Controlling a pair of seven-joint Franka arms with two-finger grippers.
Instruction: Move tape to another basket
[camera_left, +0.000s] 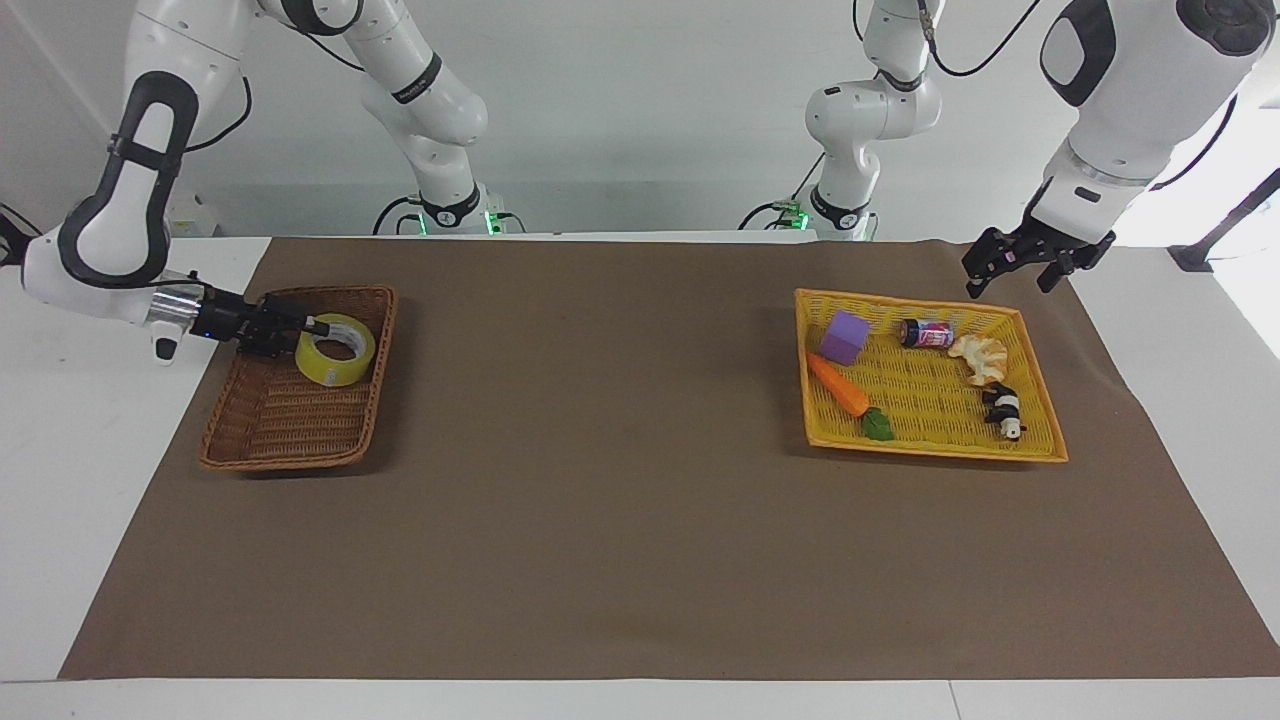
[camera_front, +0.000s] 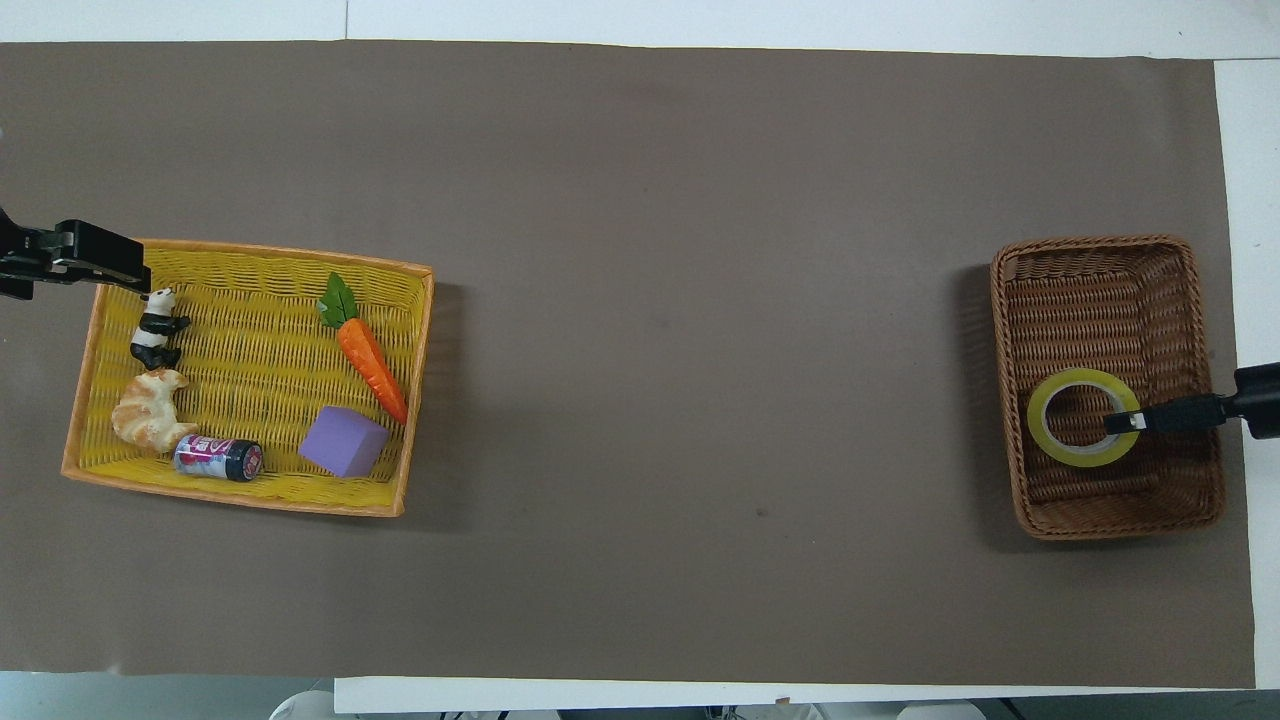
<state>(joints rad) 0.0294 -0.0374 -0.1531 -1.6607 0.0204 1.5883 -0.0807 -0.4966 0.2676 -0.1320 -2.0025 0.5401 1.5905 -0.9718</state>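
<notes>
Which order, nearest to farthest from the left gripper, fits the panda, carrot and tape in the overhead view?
From the left gripper:
1. Panda figurine, in the yellow basket's corner under the gripper.
2. Toy carrot, same basket, toward the table's middle.
3. Tape, in the brown basket at the right arm's end.

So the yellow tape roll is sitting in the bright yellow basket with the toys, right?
Not quite: the tape is in the brown wicker basket, at the right arm's end of the table. The overhead view shows this; the toys are in the yellow basket.

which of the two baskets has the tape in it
The dark brown wicker basket at the right arm's end holds the tape; the yellow basket holds only toys.
</notes>
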